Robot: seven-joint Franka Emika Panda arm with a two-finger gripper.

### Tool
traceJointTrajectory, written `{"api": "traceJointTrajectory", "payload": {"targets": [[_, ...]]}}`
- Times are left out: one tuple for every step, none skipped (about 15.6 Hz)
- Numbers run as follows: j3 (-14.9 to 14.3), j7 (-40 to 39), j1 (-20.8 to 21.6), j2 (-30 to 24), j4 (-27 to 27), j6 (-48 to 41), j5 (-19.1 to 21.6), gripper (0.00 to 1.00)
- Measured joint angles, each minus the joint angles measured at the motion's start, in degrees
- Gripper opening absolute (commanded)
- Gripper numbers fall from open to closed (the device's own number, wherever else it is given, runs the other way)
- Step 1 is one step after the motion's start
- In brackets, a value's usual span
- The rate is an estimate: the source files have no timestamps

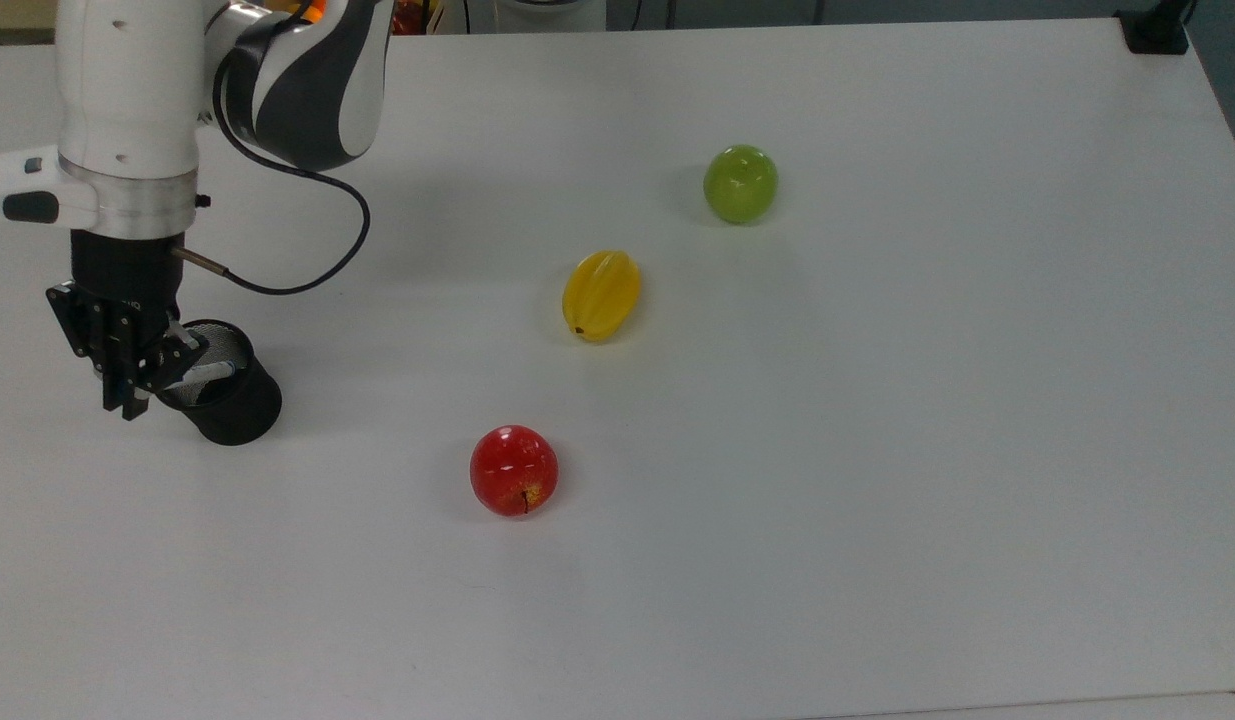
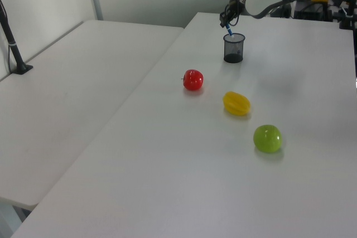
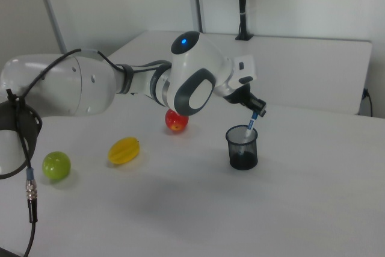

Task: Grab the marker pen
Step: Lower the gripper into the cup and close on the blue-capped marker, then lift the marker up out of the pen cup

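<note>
Right view: gripper (image 3: pixel 255 111) pinched on the blue cap end of the marker pen (image 3: pixel 251 122), lower barrel inside the black mesh cup (image 3: pixel 242 147) near a tabletop (image 3: pixel 313 197) edge. Likely light, stiff, smooth; best held firmly across the barrel, lifted straight up.

The slim white-barrelled marker pen (image 3: pixel 251 124) with blue top end stands tilted; its lower part sits inside the black mesh cup (image 3: pixel 242 148); its top is clamped between the gripper (image 3: pixel 255 112) fingers.

Red apple (image 1: pixel 514 470), yellow starfruit (image 1: pixel 601 295), green apple (image 1: pixel 740 184), black mesh cup (image 1: pixel 229 395)
</note>
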Motion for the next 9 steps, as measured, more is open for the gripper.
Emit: {"api": "traceJointTrajectory", "payload": {"targets": [[0.0,0.0,-0.3,-0.8,0.2,0.0,0.0,0.00],[-0.1,0.0,-0.7,-1.8,0.4,0.0,0.0,0.00],[-0.1,0.0,-1.2,-3.1,0.4,-0.2,0.1,0.00],[-0.1,0.0,-1.9,-4.4,0.4,-0.7,0.1,0.00],[-0.1,0.0,-2.6,-5.9,0.5,-1.9,0.1,0.00],[-0.1,0.0,-3.1,-7.4,0.4,-3.3,0.2,0.00],[-0.1,0.0,-3.4,-8.8,0.4,-4.9,0.7,0.00],[-0.1,0.0,-3.5,-10.2,0.3,-6.5,1.3,0.00],[0.0,0.0,-3.3,-11.5,0.1,-8.3,1.7,0.00]]}}
